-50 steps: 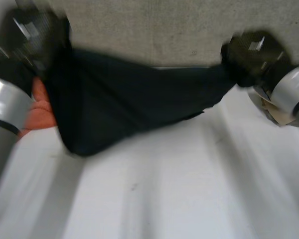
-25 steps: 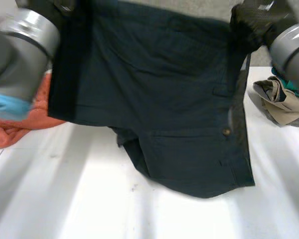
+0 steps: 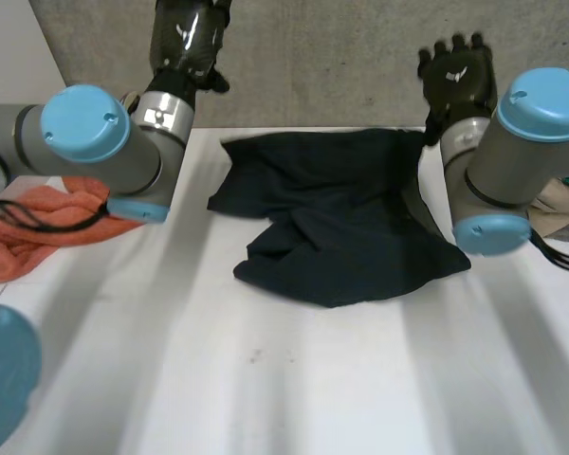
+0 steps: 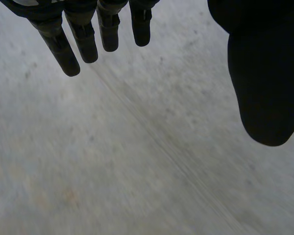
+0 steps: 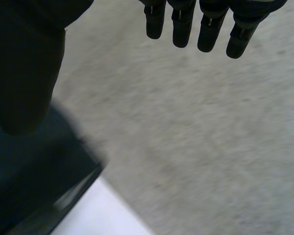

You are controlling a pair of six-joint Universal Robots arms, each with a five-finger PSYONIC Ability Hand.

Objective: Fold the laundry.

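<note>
Dark navy shorts (image 3: 332, 223) lie in a rumpled heap on the white table (image 3: 294, 379), towards its far edge. My left hand (image 3: 185, 38) is raised beyond the far edge, left of the shorts, open and holding nothing; its wrist view has straight fingers (image 4: 83, 39) and the thumb (image 4: 264, 73) spread against a grey wall. My right hand (image 3: 458, 74) hangs above the heap's far right corner, fingers spread and empty. In its own wrist view the straight fingers (image 5: 183, 24) are apart from the thumb (image 5: 24, 63), with the shorts (image 5: 29, 186) below the thumb.
An orange cloth (image 3: 38, 227) lies bunched at the table's left side by my left arm. Beige and teal garments (image 3: 561, 204) are piled at the right edge behind my right arm. A grey wall stands beyond the table.
Both hands held the shorts spread up in the air; now they have opened and let go. The shorts have dropped onto the table in a heap.
</note>
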